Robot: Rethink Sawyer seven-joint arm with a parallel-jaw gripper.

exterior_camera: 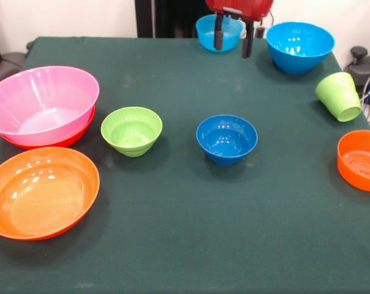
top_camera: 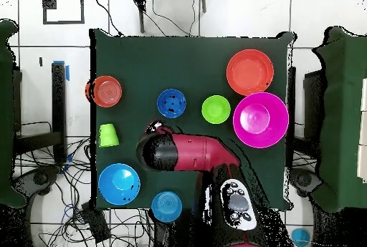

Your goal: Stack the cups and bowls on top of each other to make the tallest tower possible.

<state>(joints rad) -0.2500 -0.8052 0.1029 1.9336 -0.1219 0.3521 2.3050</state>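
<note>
- End effector (exterior_camera: 233, 41) hangs at 12 o'clock in the front view, fingers spread, gripping nothing.
- Tower so far: pink bowl (exterior_camera: 43, 104) nested in an orange bowl (exterior_camera: 68, 139), at 9 o'clock.
- Lime green cup (exterior_camera: 339, 96) lies tipped at 3 o'clock; the bowls are scattered singly on the worktop (exterior_camera: 185, 245).
- Likely light, stiff, glossy plastic, so slippery: pinch a rim wall.

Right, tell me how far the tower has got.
Done: only the big pink bowl sits nested in a wide orange bowl. In hand: nothing; the gripper hangs open and empty near the far sky blue bowl. Left: the second wide orange bowl, lime green bowl, dark blue bowl, both sky blue bowls, smaller orange bowl and tipped lime green cup.
</note>
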